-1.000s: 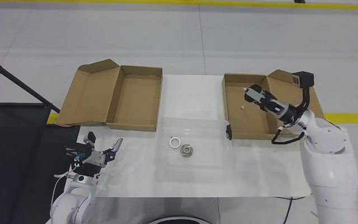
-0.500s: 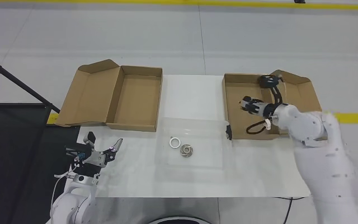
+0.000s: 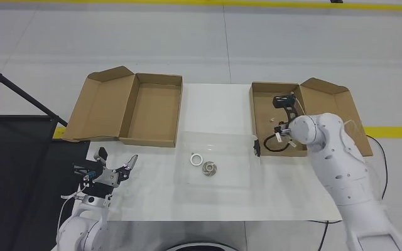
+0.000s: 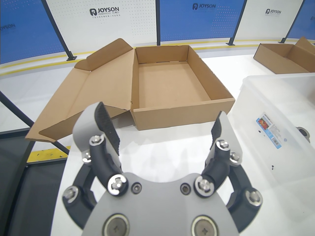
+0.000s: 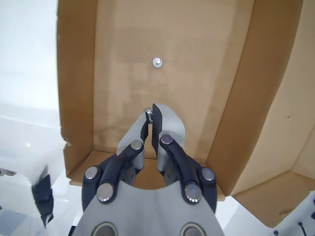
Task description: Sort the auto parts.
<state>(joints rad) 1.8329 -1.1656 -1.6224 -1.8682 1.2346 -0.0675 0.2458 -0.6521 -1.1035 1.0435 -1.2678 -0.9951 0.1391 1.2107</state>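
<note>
A small bolt (image 5: 148, 112) is pinched in the closed tips of the right gripper (image 5: 150, 119), over the floor of the right cardboard box (image 5: 172, 25), near a second bolt (image 5: 157, 62) lying there. Release is best made low, so bouncing is avoided. The left gripper (image 4: 160, 116) is held open, empty.

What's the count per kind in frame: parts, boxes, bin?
cardboard boxes: 2 (left box, right box)
clear bin: 1
small fasteners: 2 (loose fastener in the right box, held fastener in the right gripper)
white ring: 1
metal disc: 1
total: 7
</note>
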